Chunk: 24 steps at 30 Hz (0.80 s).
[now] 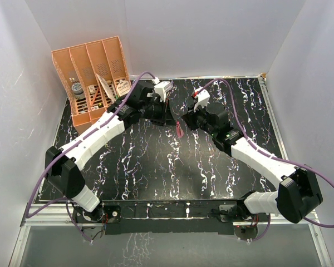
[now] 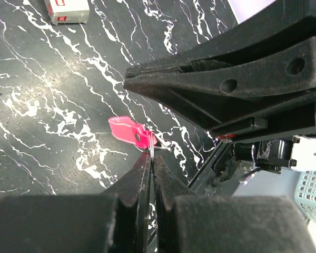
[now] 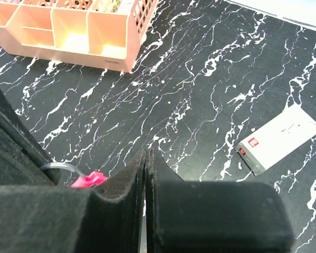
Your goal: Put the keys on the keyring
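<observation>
Mid-table, towards the far side, the two arms meet tip to tip. Left gripper (image 2: 151, 158): fingers closed on the metal ring of the keyring (image 2: 129, 130), with the pink tag sticking out beyond the fingertips. Right gripper (image 3: 147, 154): fingers pressed together just beside the tag; whether the keys lie between them cannot be told. A white box (image 3: 279, 138) lies well apart on the marbled table (image 3: 200, 68).

Black marble-look tabletop (image 1: 156, 167), white veining, even light. Plain white walls (image 1: 183, 33) far, left, right. Peach slotted organizer (image 1: 92, 72) in far-left corner, small items inside. White box (image 3: 279, 138), red mark, flat on tabletop. Metal rail (image 1: 172, 214) along near edge.
</observation>
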### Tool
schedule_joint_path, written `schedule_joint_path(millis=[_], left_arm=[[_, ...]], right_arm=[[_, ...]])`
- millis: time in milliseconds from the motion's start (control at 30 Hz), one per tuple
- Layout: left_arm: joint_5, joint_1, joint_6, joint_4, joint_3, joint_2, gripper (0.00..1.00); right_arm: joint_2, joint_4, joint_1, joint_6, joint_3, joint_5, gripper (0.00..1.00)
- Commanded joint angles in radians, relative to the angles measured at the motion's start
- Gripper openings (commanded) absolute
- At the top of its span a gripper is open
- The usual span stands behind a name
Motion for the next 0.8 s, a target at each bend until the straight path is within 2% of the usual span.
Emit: schedule_joint_path(millis=[0, 100, 300, 367, 767], left_arm=[[0.072, -0.005, 0.001, -0.04, 0.036, -0.014, 0.0], [0.074, -0.005, 0.004, -0.049, 0.041, -0.011, 0.0], [0.046, -0.006, 0.055, -0.118, 0.094, 0.015, 0.0], [0.039, -0.005, 0.074, -0.143, 0.116, 0.031, 0.0], [0.05, -0.004, 0.215, -0.281, 0.239, 0.119, 0.0]], right_arm=[[-0.028, 0.048, -0.002, -0.024, 0.014, 0.029, 0.0], [-0.034, 0.049, -0.002, -0.021, 0.015, 0.03, 0.0], [-0.095, 0.051, -0.002, -0.009, 0.0, 0.044, 0.26], [-0.12, 0.052, -0.002, -0.007, -0.006, 0.04, 0.31], [-0.158, 0.043, -0.002, 0.0, -0.007, -0.078, 0.29]])
